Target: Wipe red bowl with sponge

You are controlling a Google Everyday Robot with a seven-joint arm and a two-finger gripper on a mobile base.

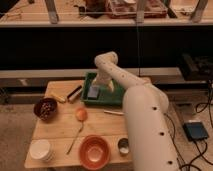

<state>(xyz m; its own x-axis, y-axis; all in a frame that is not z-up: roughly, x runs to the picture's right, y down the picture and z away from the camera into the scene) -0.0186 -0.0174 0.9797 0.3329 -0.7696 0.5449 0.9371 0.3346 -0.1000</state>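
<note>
Pincer hangs over the middle of the frame at the end of the white arm. Its fingers are apart with nothing between them, low above the left half of the green tray.

The sponge is what I am after first. It lies flat in the left end of that tray, just beside the pincer and slightly down and left of it in the frame. As far as I can make out it is close to the fingers, but I cannot tell whether they touch it. Its long side seems to run roughly up and down the frame, so I judge the fingers would need to straddle its short width. That means a small shift down-left, then a descent, before I close.

The red bowl sits well apart from all this, at the lower middle of the frame near the front edge of the worktop. Once I have the sponge, the carry runs from the tray straight down the frame.

Along that path lie a spoon with an orange lump and, to the bowl's right, a small metal cup. I would lift high enough to clear both.

Further out:
- A dark bar lies just left of the tray.
- A maroon bowl of brown bits stands at mid-left.
- A white bowl sits at lower left.

None of them is in my way.
</note>
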